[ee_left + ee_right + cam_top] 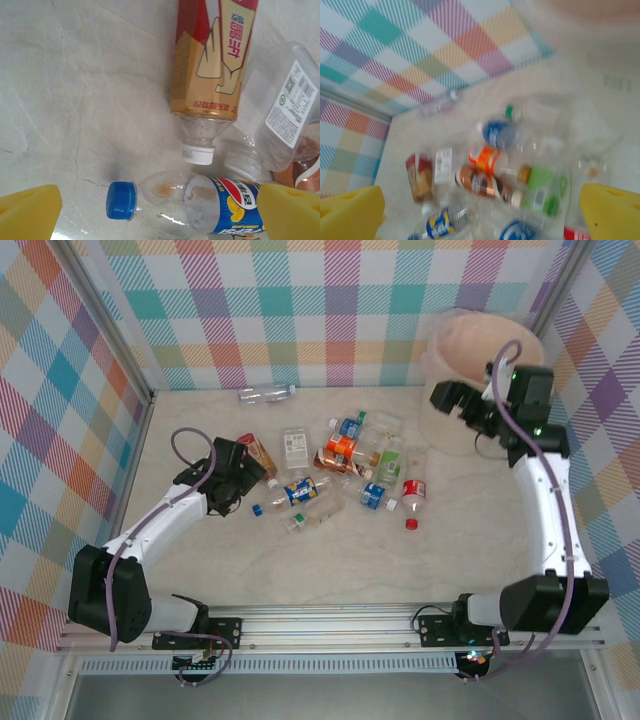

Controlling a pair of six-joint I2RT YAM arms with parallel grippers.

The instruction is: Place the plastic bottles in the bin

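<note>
Nearest the arm bases, the left gripper [243,480] hangs low over the table [300,570] with its yellow fingers [27,212] spread wide and nothing between them but air. Just below it lies a blue-capped bottle [200,205] on its side. The bottle looks empty, so it should be light, thin-walled and easily crushed, and its smooth round body is likely to roll or slip. The firmest hold is probably across the labelled middle rather than the narrow neck.

Close neighbours crowd that pick. The white cap of a red-and-gold bottle [210,60] points at its shoulder, and a clear bottle with a white label [285,105] lies just beside that one.

Further out, the other plastic bottles [345,468] lie tangled mid-table, several touching. Among them is a red-labelled bottle [413,490].

At the far right, the right gripper [460,400] is raised beside the bin [440,365]. Its fingers [610,210] are fully apart and empty, and its blurred wrist view looks back over the pile.

One lone bottle [268,393] rests against the far wall, well apart from the rest. Whether any bottles already lie inside the bin cannot be told.
</note>
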